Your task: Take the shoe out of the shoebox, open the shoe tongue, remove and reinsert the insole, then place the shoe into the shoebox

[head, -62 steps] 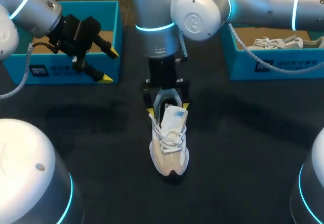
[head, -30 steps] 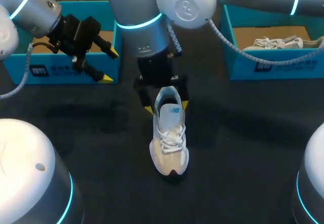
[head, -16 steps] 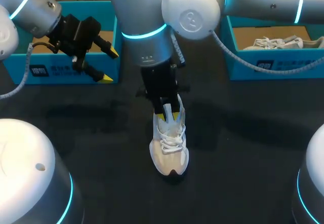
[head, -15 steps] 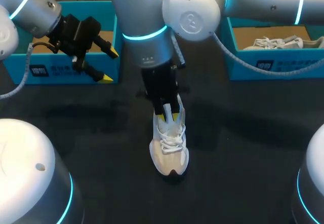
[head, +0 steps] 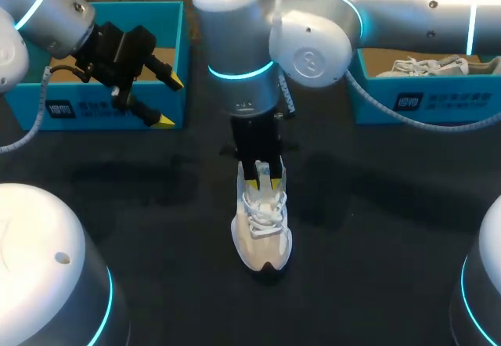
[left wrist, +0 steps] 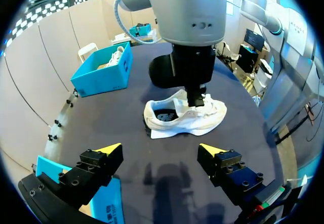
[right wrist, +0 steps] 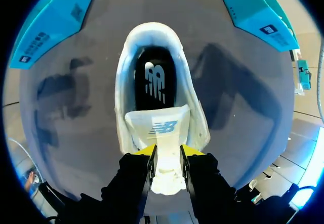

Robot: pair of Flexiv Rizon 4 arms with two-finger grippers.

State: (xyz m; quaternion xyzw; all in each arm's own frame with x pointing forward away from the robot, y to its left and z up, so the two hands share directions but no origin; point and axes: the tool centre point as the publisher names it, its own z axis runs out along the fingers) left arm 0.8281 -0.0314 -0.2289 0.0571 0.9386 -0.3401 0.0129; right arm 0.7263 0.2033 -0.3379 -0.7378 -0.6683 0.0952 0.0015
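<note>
Sneaker (head: 262, 236) upright on table (head: 368, 228), tongue (right wrist: 163, 128) pinched narrowly by right gripper (right wrist: 168, 151); left gripper (head: 170, 102) spread wide, well apart from sneaker.

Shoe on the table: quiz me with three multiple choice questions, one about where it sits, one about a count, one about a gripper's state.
1. Where is the white shoe?
A. on the table, between the left shoebox and the right shoebox
B. inside a box
C. lifted clear of the table

2. How many blue shoeboxes stand on the table?
A. one
B. three
C. two

3. The right gripper is:
A. open
B. shut on the tongue
C. shut on a box wall

Answers:
1 A: the head view shows its sole on the dark table between both boxes.
2 C: one box stands at each side.
3 B: the right wrist view shows both fingers pressing the tongue from two sides.
</note>
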